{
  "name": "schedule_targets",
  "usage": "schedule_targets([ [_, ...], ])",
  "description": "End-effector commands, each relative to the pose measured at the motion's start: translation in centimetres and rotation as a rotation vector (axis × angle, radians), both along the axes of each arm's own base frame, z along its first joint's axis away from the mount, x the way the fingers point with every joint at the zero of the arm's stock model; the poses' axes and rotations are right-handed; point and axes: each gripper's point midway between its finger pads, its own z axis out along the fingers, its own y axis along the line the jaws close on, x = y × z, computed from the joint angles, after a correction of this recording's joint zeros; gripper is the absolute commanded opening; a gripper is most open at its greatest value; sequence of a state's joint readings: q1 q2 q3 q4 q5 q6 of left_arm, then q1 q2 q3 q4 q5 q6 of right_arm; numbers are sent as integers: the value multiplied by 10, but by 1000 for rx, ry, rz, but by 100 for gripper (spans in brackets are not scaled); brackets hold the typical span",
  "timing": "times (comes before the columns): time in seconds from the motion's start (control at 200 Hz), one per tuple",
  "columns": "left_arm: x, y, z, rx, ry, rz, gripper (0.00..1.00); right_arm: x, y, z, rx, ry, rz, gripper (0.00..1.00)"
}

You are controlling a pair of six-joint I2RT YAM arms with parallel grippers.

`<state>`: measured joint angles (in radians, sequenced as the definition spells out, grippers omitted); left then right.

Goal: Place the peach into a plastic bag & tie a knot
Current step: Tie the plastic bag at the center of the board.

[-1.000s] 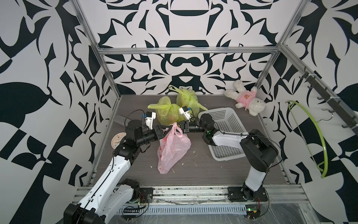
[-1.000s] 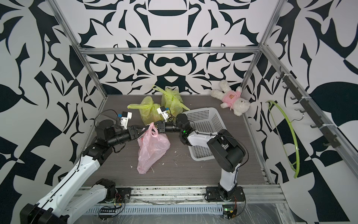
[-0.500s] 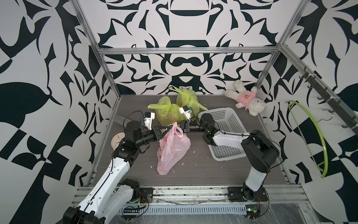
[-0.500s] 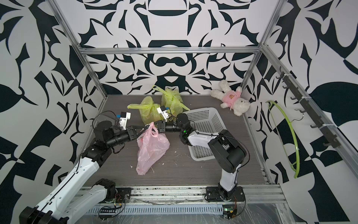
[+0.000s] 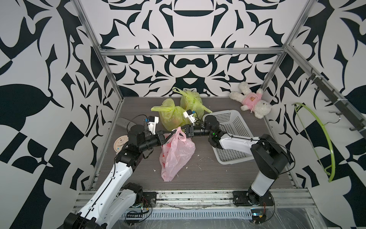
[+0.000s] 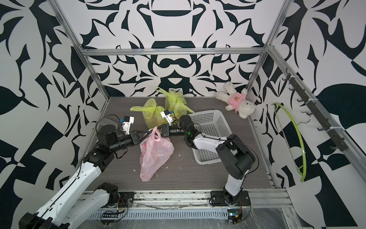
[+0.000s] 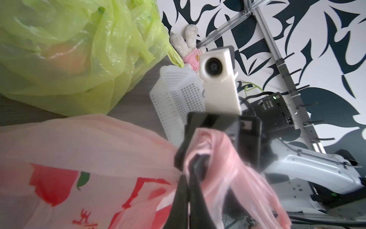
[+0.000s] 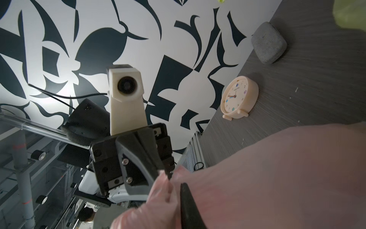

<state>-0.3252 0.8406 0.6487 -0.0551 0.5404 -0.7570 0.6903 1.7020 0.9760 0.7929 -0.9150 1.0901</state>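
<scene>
The pink plastic bag (image 5: 176,154) is thin and half transparent, with a red print and a small green leaf on its side. Its handle loops (image 7: 217,152) stand up at the top, between the left gripper (image 5: 171,132) and the right gripper (image 5: 181,130). The left jaws pinch the plastic there. The wrinkled, slack body stretches away below both jaws.

Both top views overlook the table (image 5: 208,174) (near-identically); wrist cameras (image 7: 216,83) closely face each other.
</scene>
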Motion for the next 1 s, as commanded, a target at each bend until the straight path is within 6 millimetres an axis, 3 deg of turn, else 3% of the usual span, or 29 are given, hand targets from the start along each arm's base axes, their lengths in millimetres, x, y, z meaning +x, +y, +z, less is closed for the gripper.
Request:
schedule_targets([
  [0.0,1,10,3,49,-33,49,0,-11,-19,22,-47,-154,-12,30],
  [0.12,1,12,6,53,-42,51,0,-16,-37,13,-190,-203,-62,40],
  [0.27,1,13,8,57,-51,56,0,-8,-73,-1,-429,-198,-221,41],
  [0.4,2,13,10,55,-53,55,0,-20,-92,21,-423,-153,-296,43],
  [0.57,2,11,10,54,-52,45,0,-58,-72,63,-326,-160,-241,49],
  [0.66,1,11,10,54,-52,44,0,-69,-56,73,-332,-180,-209,52],
  [0.81,0,10,13,47,-56,39,0,-73,-32,71,-344,-169,-158,52],
  [0.995,-1,10,17,42,-64,32,0,-69,-20,62,-373,-163,-154,52],
])
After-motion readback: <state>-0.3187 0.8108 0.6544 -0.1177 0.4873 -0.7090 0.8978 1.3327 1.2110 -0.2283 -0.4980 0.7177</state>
